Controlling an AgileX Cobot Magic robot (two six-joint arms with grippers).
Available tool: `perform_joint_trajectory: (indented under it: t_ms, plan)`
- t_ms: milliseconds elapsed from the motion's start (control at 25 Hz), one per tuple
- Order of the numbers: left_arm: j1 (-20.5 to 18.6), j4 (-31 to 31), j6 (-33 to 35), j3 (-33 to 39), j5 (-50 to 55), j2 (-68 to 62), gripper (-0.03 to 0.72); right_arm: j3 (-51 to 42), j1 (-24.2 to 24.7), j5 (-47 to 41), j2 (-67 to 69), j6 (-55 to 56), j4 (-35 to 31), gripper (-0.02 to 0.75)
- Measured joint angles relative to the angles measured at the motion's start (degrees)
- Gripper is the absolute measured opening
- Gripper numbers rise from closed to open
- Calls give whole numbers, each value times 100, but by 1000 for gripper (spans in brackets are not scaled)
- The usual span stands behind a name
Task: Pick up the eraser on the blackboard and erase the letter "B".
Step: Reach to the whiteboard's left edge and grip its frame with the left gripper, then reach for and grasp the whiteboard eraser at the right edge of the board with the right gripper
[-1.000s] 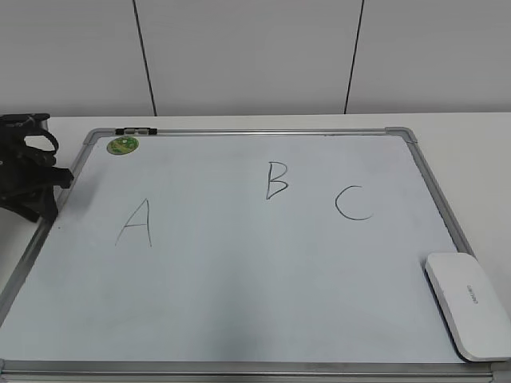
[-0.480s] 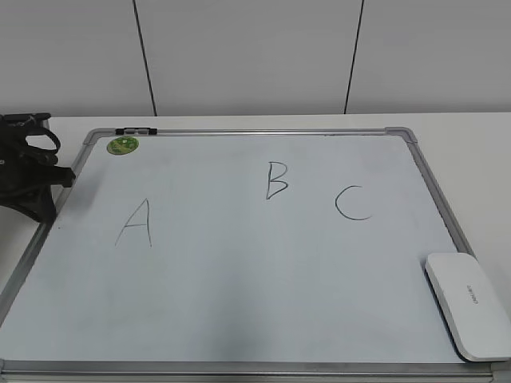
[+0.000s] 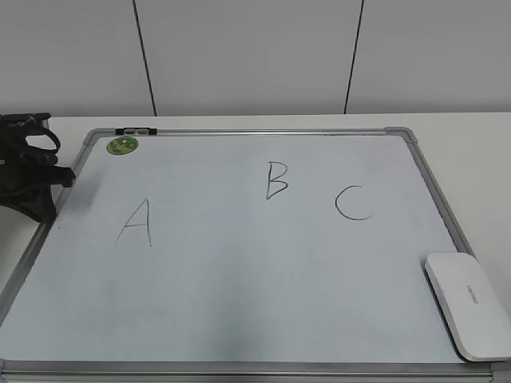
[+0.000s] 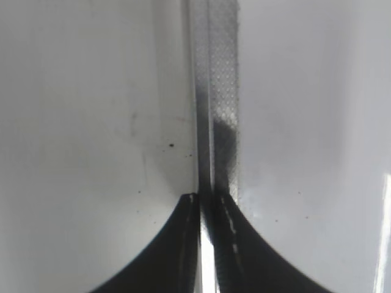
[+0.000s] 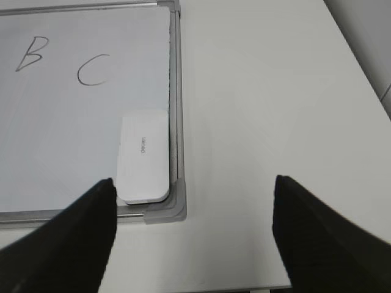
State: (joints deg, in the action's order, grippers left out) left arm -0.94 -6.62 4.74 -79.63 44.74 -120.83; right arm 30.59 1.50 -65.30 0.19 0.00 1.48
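Left tool (image 3: 49, 177) is matte black, chunky, with a looped black cable on top. Right tool (image 5: 194, 235) shows two dark, smooth, tapering fingers (image 5: 73, 235).

The eraser (image 5: 143, 157) is lying in the blackboard's (image 5: 175, 91) corner, below the "C" (image 5: 93, 71); the right gripper's (image 5: 194, 235) jaws are standing wide apart.

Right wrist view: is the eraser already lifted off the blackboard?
No, the eraser lies flat on the blackboard by its lower corner, ahead of the open right gripper.

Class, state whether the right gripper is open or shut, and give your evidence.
Open: in the right wrist view, the right gripper has its fingers far apart, holding nothing.
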Motion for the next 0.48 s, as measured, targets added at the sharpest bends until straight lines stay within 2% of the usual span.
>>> perform_joint_trajectory:
  t_ms: [120,320,400,480]
  plan:
    - [0,0,0,0,0,0,43,427,0,141,506,0,-69,588]
    - [0,0,0,0,0,0,43,751,0,895,1443,45,-225,588]
    - [0,0,0,0,0,0,43,774,0,1129,1858,0,-490,588]
    - [0,0,0,0,0,0,43,820,0,1173,2455,-461,-1071,588]
